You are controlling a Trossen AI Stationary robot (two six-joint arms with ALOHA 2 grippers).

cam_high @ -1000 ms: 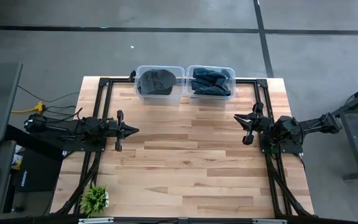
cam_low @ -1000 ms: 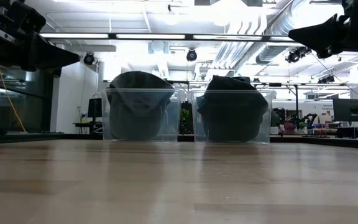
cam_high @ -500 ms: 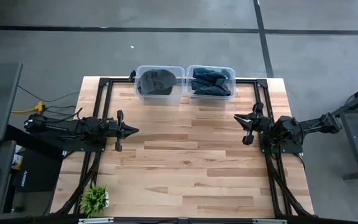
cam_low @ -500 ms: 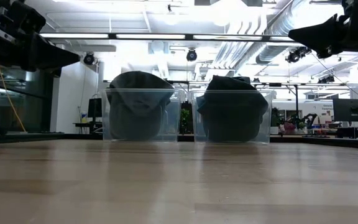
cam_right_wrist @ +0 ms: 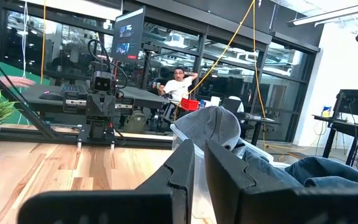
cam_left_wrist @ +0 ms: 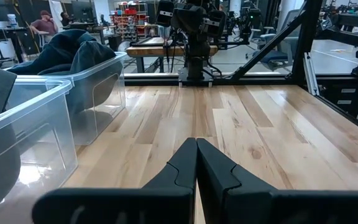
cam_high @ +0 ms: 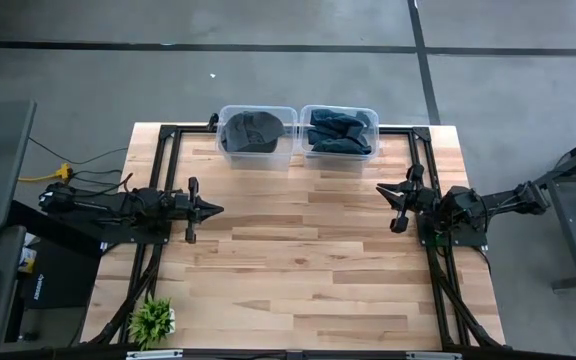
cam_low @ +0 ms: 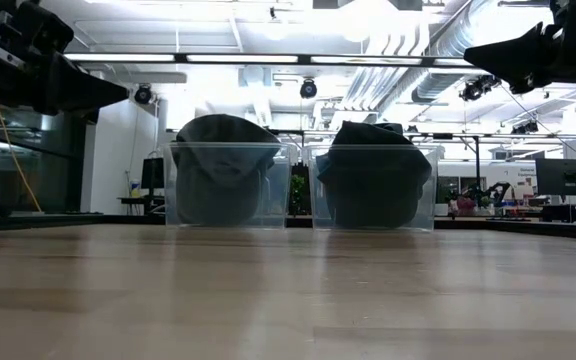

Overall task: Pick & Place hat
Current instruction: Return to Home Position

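change: nothing has moved over the last second; arms, bins and caps all match the earlier pictures
meaning: my read is that the return to home is finished or nearly so, and no cap is left out on the counter [cam_high: 298, 260], so pick & place looks done
plant [cam_high: 152, 320]: at the near edge of the counter, well apart from the left bin [cam_high: 258, 158], on the left arm's side
left end effector [cam_high: 216, 209]: above bare counter, nearer than the left bin and a little to its left, well apart from it; fingers pressed together, holding nothing (left wrist view confirms [cam_left_wrist: 196, 149])
right end effector [cam_high: 383, 190]: about as far from the near edge as the left one, well to the right of the left bin; narrow, only a thin slit between the fingers in the right wrist view [cam_right_wrist: 199, 149], holding nothing
left bin: at the far edge of the counter
gray cap [cam_high: 250, 131]: inside the left bin, crown rising above the rim in the low view
right bin [cam_high: 338, 160]: just beside the left bin, on its right; walls close or touching, can't tell which
blue cap [cam_high: 340, 132]: inside the right bin, also rising above the rim
risk: low; neither end effector is near the bins
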